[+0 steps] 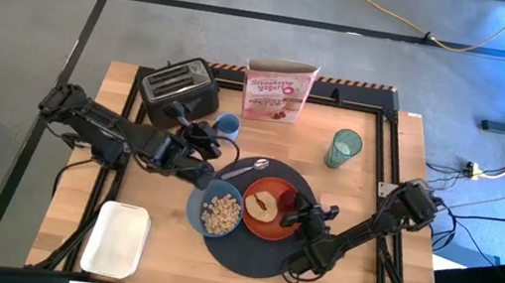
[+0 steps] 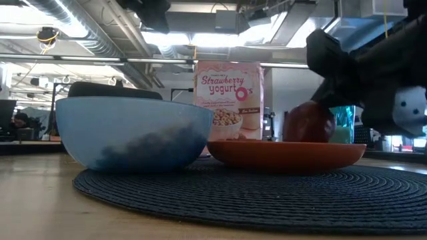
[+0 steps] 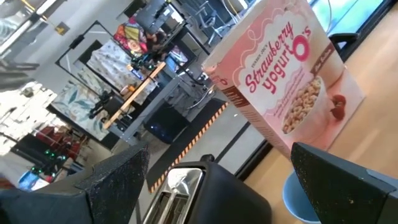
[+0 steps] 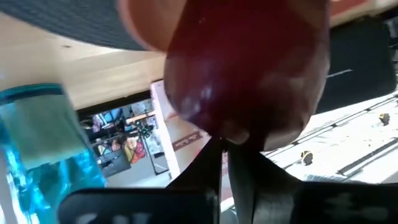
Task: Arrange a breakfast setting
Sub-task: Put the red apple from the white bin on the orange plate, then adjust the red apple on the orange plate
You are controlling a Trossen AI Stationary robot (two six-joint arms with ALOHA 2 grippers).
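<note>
Red apple (image 1: 299, 207) is sitting on the orange plate (image 1: 265, 226) beside the toast (image 1: 261, 205), with the right pincer (image 1: 307, 213) holding its fingers shut right beside it. Plate and blue bowl (image 1: 215, 209) of cereal (image 1: 220, 211) are resting on the dark-grey mat (image 1: 256, 253). Left pincer (image 1: 214, 146) is hovering fully open near the toaster (image 1: 178, 87) and cereal box (image 1: 278, 91); the green cup (image 1: 343, 148) is standing apart on the worktop (image 1: 374, 170)

A round dark mat (image 1: 252, 247) holds a blue bowl (image 1: 214, 210) of cereal (image 1: 220, 213) beside an orange plate (image 1: 268, 207) with toast (image 1: 261, 205) and a red apple (image 1: 296, 205). A spoon (image 1: 241, 169) lies at the mat's edge. A green cup (image 1: 343, 148) stands apart.
</note>
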